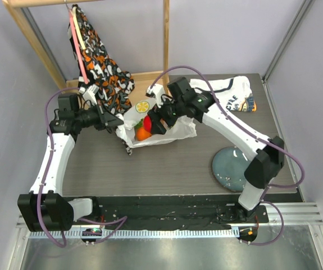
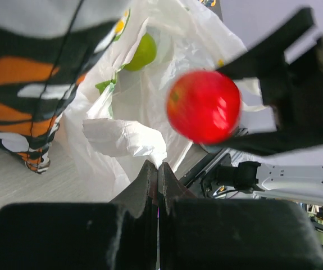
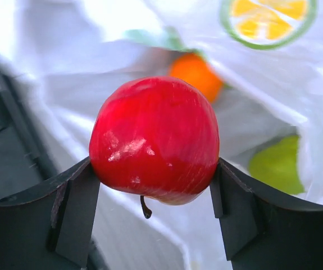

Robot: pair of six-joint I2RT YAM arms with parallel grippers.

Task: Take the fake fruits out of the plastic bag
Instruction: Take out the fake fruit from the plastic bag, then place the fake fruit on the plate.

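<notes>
The white plastic bag (image 1: 175, 130) with a citrus-slice print lies mid-table, mouth open. My right gripper (image 1: 151, 123) is shut on the red apple (image 3: 154, 139), held over the bag's mouth; the apple also shows in the left wrist view (image 2: 203, 106) and in the top view (image 1: 148, 122). An orange (image 1: 143, 134) sits in the bag's mouth, and shows in the right wrist view (image 3: 195, 73). A green apple (image 2: 140, 52) lies deeper inside, also in the right wrist view (image 3: 276, 166). My left gripper (image 2: 158, 167) is shut on the bag's edge (image 2: 124, 138), at the bag's left side (image 1: 118, 121).
A patterned orange-black cloth (image 1: 102, 67) hangs from a wooden rack (image 1: 165, 39) behind the left gripper. A folded white shirt (image 1: 228, 90) lies at the back right. A grey-blue plate (image 1: 231, 169) sits at the front right.
</notes>
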